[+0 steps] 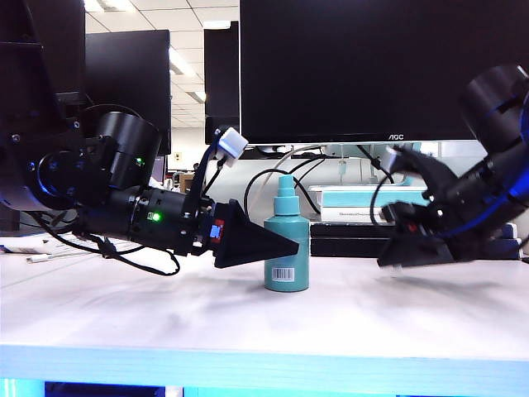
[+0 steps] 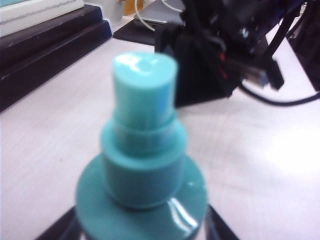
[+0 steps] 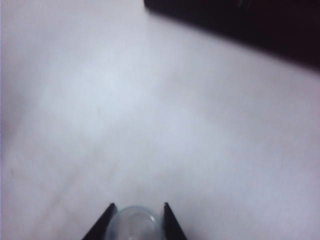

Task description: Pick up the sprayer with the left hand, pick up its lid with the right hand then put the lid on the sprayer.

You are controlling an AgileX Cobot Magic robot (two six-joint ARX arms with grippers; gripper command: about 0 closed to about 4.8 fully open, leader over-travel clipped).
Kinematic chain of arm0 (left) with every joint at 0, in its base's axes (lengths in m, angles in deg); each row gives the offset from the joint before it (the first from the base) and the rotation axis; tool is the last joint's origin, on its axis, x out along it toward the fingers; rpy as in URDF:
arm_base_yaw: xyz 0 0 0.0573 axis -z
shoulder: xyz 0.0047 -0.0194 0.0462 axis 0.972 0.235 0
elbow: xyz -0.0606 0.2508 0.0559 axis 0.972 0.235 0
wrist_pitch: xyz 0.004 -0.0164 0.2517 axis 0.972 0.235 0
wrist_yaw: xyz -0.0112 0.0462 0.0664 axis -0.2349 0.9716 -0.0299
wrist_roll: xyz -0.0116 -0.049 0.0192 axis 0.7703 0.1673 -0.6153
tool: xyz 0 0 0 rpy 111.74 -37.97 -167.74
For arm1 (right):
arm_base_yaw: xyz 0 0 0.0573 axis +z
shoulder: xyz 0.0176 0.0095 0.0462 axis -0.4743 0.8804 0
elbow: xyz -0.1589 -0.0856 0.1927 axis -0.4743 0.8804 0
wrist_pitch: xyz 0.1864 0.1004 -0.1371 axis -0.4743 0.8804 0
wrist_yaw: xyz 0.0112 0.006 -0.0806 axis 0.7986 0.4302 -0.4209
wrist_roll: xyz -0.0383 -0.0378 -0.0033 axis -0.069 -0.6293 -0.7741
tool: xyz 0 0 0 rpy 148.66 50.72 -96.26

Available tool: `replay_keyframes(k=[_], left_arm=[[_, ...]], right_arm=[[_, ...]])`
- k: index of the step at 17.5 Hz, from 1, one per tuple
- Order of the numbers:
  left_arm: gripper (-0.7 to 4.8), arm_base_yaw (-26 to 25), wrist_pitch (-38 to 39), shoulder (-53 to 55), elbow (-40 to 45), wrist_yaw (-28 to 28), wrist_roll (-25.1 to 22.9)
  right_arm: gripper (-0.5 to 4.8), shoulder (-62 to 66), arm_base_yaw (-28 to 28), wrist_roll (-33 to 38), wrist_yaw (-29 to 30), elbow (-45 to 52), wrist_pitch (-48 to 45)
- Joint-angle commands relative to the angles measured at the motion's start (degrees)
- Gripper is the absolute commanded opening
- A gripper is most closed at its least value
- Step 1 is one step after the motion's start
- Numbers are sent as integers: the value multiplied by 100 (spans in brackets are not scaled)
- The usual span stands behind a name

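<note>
The sprayer (image 1: pixel 287 248) stands upright near the middle of the bench (image 1: pixel 248 322), back from its front edge. The left end effector (image 1: pixel 281 246) is level at its body, fingers spread to either side of the bottle; whether they press it yet cannot be told. Toward the bench's right edge, the right end effector (image 3: pixel 135 220) has the lid (image 3: pixel 131 224) between its fingertips (image 3: pixel 106 220), seemingly pinching it.

The bottle looks light, stiff and smooth, so it should be gripped mid-body, below the shoulder. The clear lid is likely thin, slippery and easily squirted out; hold it gently by its sides, mouth free.
</note>
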Motion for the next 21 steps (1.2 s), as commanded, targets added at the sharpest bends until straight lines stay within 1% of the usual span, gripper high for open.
replay_keyframes(k=[1,2,5,7,8,10,11,12,14,17,20,21], left_arm=[[311,13,-39,-13,-22,127,-17],[299,13,-39,-13,-22,136,-17],[299,13,-39,-9,-24,131,-37],[299,13,-44,22,-24,114,-37],[299,13,-39,24,-24,114,-37],[293,20,-50,24,-28,13,-63],[252,28,-61,24,-35,-39,-63],[240,37,-61,24,-35,-52,-61],[240,39,-63,24,-35,-229,-61],[240,44,-76,24,-50,-295,-59],[241,94,-76,24,-63,-426,-61],[241,157,-66,26,-63,-452,-85]], right_arm=[[93,-26,2,210,96,-103,-166],[93,-46,2,326,238,-205,-77],[93,-323,4,490,610,-573,382],[93,-800,4,546,848,-1008,1296],[93,-914,4,546,960,-1130,1561],[93,-1217,4,782,1635,-1401,2057],[93,-1331,9,1054,2011,-1532,2221],[93,-1353,39,1204,2221,-1591,2308],[93,-1366,87,1274,2568,-1598,2367],[93,-1364,275,1228,2734,-1596,2745],[93,-1364,448,1176,2815,-1598,2752],[93,-1362,520,1047,2806,-1596,2769]])
